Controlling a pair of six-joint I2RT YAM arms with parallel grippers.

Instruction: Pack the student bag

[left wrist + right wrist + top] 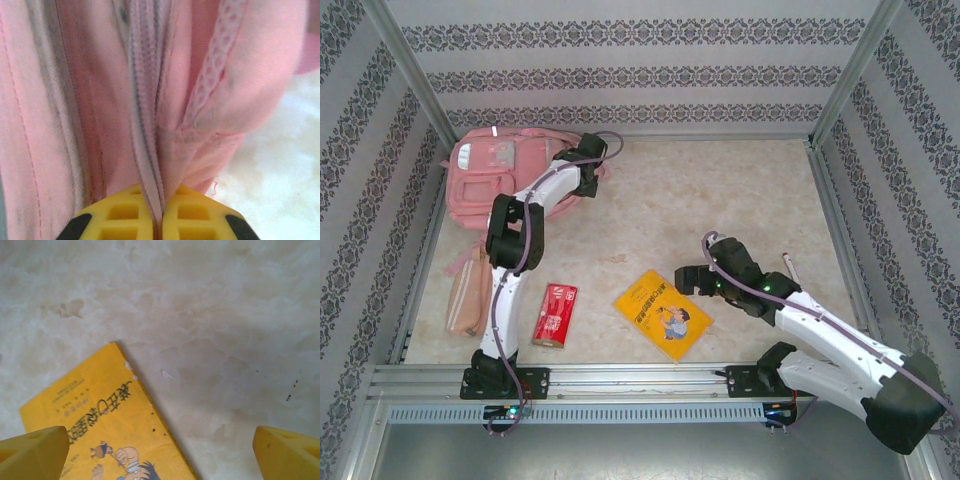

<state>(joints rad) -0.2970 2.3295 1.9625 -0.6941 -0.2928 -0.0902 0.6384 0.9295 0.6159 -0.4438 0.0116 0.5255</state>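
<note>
The student bag (pixel 498 178), a soft pink backpack, lies flat at the table's far left. My left gripper (pixel 588 150) is at the bag's right edge. In the left wrist view its yellow fingers (pixel 125 215) are shut on a fold of the bag's pink zip strip (pixel 145 125), pinched between the pads. The left gripper (pixel 159 222) sits at the bottom of that view. My right gripper (pixel 692 282) hovers open just right of the yellow book (pixel 663 313). In the right wrist view the right gripper (pixel 160 455) stands wide over the book's corner (pixel 100 425), holding nothing.
A small red packet (pixel 555 314) lies near the front, left of the book. A tan-pink pouch (pixel 468 290) rests along the left wall. A thin pen-like stick (pixel 790 266) lies at the right. Patterned walls and metal rails enclose the beige table (pixel 700 200).
</note>
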